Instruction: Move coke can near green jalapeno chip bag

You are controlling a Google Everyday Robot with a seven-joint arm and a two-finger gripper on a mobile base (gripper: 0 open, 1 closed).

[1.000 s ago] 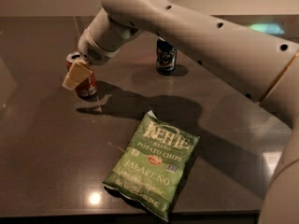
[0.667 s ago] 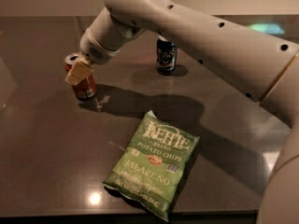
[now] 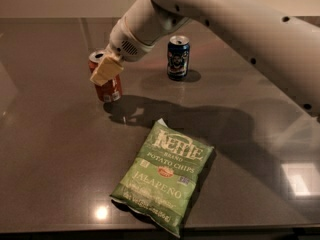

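The small red-orange aluminium coke can (image 3: 108, 88) with the silver top is found at the left of the dark, glossy table (image 3: 50, 159), towards the far side, and it is seen leaning a little rather than standing square. It is clasped near its top by the gripper (image 3: 105, 69): a tan pad is laid flat across the near face of the can, the opposite one is hidden behind it, and from the lean the grip is judged to be closed on the can. So the can is already in the hand, and the relation that matters now is the way to the target. The flat, crinkled green jalapeno chip bag (image 3: 162, 179) with the white KETTLE lettering is lying nearer the camera and to the right of the can, well apart from it, with its long axis running diagonally from upper right to lower left. The can is to be carried toward the camera and rightward, and the bag's upper left edge is judged the closest place for it to be set down. A dark blue can (image 3: 178, 59) with white graphics is left upright to the right of the gripper, off that path. The white arm (image 3: 225, 14) is stretched in from the upper right. No open container is seen; the bag looks sealed.
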